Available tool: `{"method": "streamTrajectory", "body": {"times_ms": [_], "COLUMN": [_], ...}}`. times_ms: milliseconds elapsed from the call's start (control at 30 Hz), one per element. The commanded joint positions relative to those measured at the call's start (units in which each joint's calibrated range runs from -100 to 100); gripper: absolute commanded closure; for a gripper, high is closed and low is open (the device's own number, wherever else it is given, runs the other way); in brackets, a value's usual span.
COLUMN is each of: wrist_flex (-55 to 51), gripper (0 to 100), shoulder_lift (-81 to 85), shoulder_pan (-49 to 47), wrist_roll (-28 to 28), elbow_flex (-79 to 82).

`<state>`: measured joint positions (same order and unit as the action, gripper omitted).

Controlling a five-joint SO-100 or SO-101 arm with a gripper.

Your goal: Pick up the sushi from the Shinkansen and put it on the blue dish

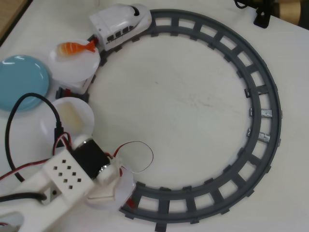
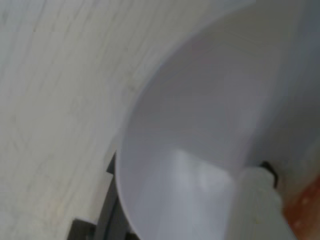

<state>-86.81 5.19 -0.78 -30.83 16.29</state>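
Across the worktop curves a grey track. At lower left of the overhead view the arm leans over a white plate, hiding its tool; whether the tool is closed I cannot tell. Shinkansen sits at top, blue dish at left edge. Sushi shows blurred at the wrist view's lower right, beside a white finger.
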Motion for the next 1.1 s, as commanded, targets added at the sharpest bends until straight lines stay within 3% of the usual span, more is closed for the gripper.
{"method": "streamTrajectory", "body": {"times_ms": [0, 100, 233, 1067], "wrist_flex": [-3.8, -11.5, -12.4, -8.1], "gripper": [97, 97, 97, 97], "shoulder_lift": [0.2, -0.1, -0.4, -0.8], "shoulder_pan": [-1.7, -4.8, -8.8, -39.6], "wrist_roll": [2.3, 3.8, 5.6, 16.9], "elbow_flex": [-6.9, -17.3, -23.8, -24.6]}}
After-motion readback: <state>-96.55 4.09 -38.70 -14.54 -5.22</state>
